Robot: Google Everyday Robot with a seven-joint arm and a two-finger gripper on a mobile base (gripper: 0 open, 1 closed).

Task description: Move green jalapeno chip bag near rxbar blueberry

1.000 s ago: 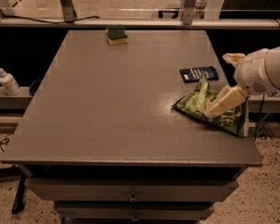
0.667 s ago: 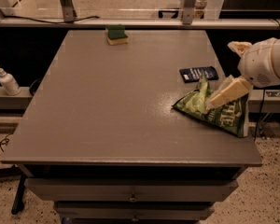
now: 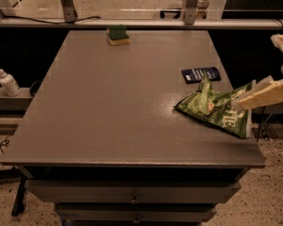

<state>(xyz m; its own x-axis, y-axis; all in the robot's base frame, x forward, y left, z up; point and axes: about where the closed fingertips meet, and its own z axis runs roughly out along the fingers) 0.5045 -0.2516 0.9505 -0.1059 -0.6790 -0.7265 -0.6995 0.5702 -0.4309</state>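
Observation:
The green jalapeno chip bag [image 3: 214,108] lies flat on the right side of the grey table [image 3: 113,102], near its front right corner. The rxbar blueberry [image 3: 201,74] is a small dark navy wrapper lying just behind the bag, with the bag's top corner reaching up to it. My gripper [image 3: 244,101] reaches in from the right edge of the view, and its tip is at the bag's right end, over the table's right edge. The rest of the arm is out of view.
A green-and-yellow sponge [image 3: 118,35] sits at the table's back edge. A white pump bottle [image 3: 7,81] stands on a ledge left of the table. Metal frame posts [image 3: 66,3] rise behind the table. Drawers are below the front edge.
My gripper has drawn back to the right, off the top of the bag to its right end. More of the bag now shows, and it lies on the table beside the bar.

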